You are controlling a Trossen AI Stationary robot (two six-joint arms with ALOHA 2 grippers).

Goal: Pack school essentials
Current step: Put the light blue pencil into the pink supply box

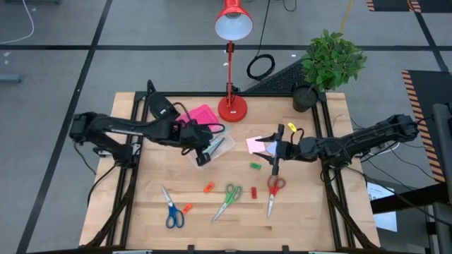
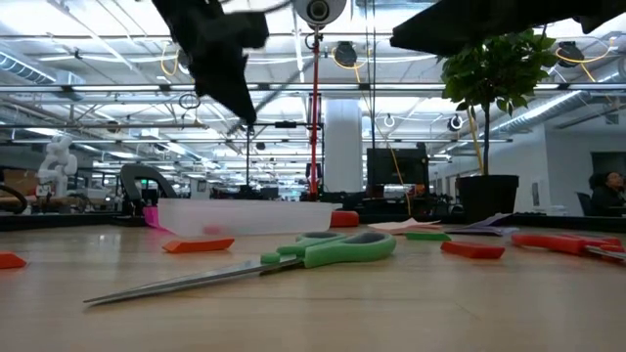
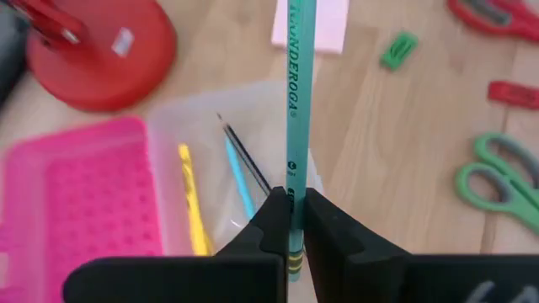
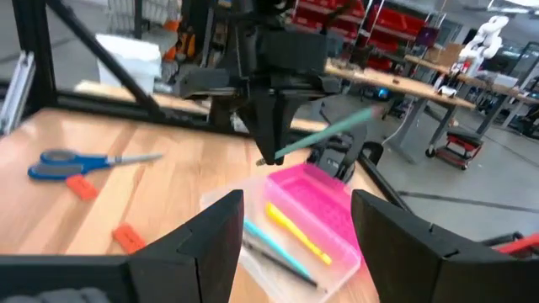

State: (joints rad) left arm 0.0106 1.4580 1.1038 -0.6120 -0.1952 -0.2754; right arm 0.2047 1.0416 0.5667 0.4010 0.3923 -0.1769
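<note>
The left hand point(image 3: 295, 231) is clamped on a teal-green wooden pencil point(image 3: 296, 101), gripping it near its yellow-banded end. In the high view this hand point(image 1: 203, 156) hangs over the wooden worktop point(image 1: 155, 190) at about 10 o'clock from the worktop's centre, directly above a clear plastic box point(image 1: 217, 146) with a pink lid point(image 1: 200, 114) folded open beside it. The left wrist view shows a yellow pencil point(image 3: 192, 202), a light blue pencil point(image 3: 238, 178) and a thin dark pen point(image 3: 246, 157) lying inside the box.

The right hand point(image 1: 275, 152) is at about 2 o'clock from centre, and its fingers point(image 4: 210, 236) stand wide apart with nothing between them. It is high above the worktop, near a pale pink sticky-note pad point(image 1: 255, 145).

Remaining items on the worktop, high view:
- Blue-handled scissors point(image 1: 171, 209) at about 7 o'clock, with a small orange eraser point(image 1: 186, 208) just beside them.
- A second orange eraser point(image 1: 208, 188) near centre.
- Green-handled scissors point(image 1: 229, 200) at about 6 o'clock, with a small red eraser point(image 1: 254, 192) just beside their handles.
- A small green eraser point(image 1: 255, 166) at about 3 o'clock.
- Red-handled scissors point(image 1: 273, 192) at about 4 o'clock.

A red desk lamp point(image 1: 232, 106) stands at 12 o'clock. A potted green plant point(image 1: 332, 60) stands at the far right corner.
</note>
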